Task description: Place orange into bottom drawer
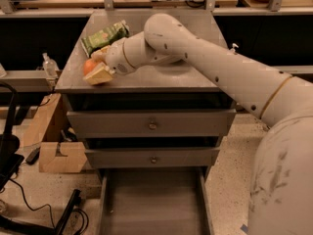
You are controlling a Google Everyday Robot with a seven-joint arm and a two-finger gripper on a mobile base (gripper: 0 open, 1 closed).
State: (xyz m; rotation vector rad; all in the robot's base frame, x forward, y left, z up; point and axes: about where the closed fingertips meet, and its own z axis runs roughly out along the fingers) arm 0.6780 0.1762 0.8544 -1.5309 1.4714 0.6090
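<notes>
The orange (89,66) is a small round fruit at the left edge of the grey cabinet top (161,77). My gripper (97,65) reaches across the top from the right, and its pale fingers (99,75) sit on either side of the orange, around it. The orange looks slightly above or right at the surface; I cannot tell if it is lifted. The bottom drawer (152,202) is pulled out below, a wide shallow grey tray with nothing in it.
A green snack bag (104,35) lies behind the gripper on the cabinet top. Two knobbed drawers (152,125) above the open one are closed. A cardboard box (61,156) and cables lie on the floor at left. A plastic bottle (49,65) stands at left.
</notes>
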